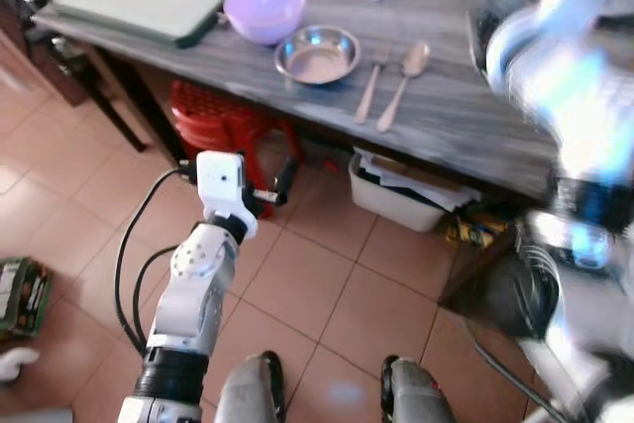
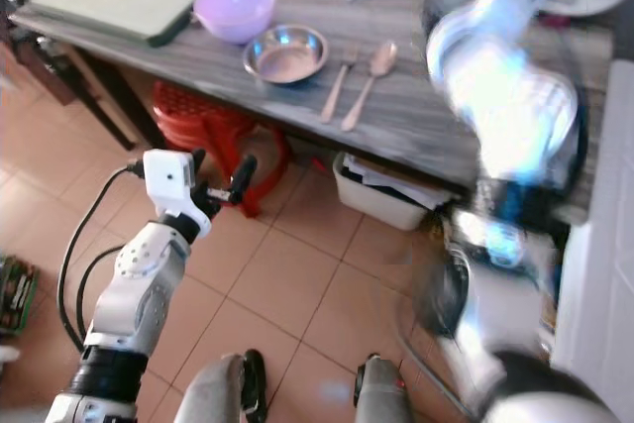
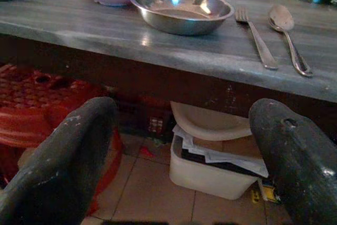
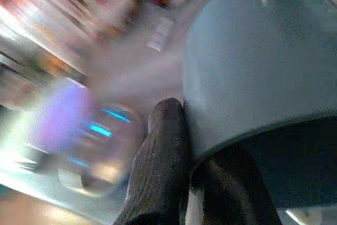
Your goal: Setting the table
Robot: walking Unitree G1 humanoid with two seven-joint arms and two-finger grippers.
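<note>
Right gripper (image 4: 184,146) clamps grey-blue cup (image 4: 258,77) | left gripper (image 3: 179,156) apart, in front of table (image 3: 158,40) edge

No text, label, brand, number or sign can be read in any view. The papers in the white bin (image 1: 401,195) under the worktop (image 1: 466,106) are too small and blurred to make out, and the right wrist view is smeared by motion.
</note>
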